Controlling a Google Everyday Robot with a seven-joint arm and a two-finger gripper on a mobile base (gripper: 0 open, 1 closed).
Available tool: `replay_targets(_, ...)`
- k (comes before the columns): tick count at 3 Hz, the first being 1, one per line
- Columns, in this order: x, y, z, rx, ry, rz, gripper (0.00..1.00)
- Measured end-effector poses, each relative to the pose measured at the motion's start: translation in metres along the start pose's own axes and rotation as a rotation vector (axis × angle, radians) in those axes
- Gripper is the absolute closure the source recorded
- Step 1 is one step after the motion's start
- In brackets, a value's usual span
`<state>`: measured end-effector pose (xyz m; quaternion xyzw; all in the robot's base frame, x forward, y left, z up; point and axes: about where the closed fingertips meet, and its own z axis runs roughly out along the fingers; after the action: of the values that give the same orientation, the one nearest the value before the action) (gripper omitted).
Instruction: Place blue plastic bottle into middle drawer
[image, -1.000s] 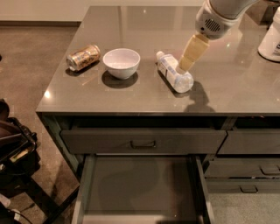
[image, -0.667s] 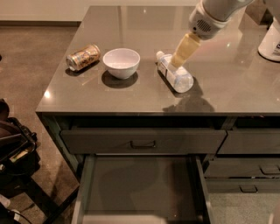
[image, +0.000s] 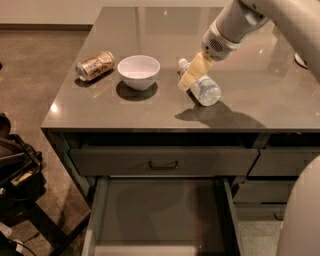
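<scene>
The blue plastic bottle lies on its side on the grey counter, right of the white bowl, with its white cap pointing toward the back left. My gripper comes down from the upper right, and its tan fingers are over the bottle's cap end. The middle drawer stands pulled open below the counter's front edge, with a bare grey floor.
A white bowl sits left of the bottle. A gold-brown can lies on its side further left. A closed drawer front with a small handle sits above the open drawer. Dark gear stands on the floor at left.
My gripper has moved left and down along the bottle, from beside its middle to over its cap end. The bottle, bowl and can have not moved.
</scene>
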<state>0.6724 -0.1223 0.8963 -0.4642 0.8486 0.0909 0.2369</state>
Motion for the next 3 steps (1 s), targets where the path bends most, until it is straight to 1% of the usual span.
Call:
replay_targets(1, 0.005, 0.001, 0.021, -0.032, -0.004, 0.033, 0.00)
replay_targets(2, 0.019, -0.002, 0.039, -0.011, -0.002, 0.075, 0.00)
replay_targets(3, 0.020, -0.002, 0.046, -0.011, -0.001, 0.077, 0.18)
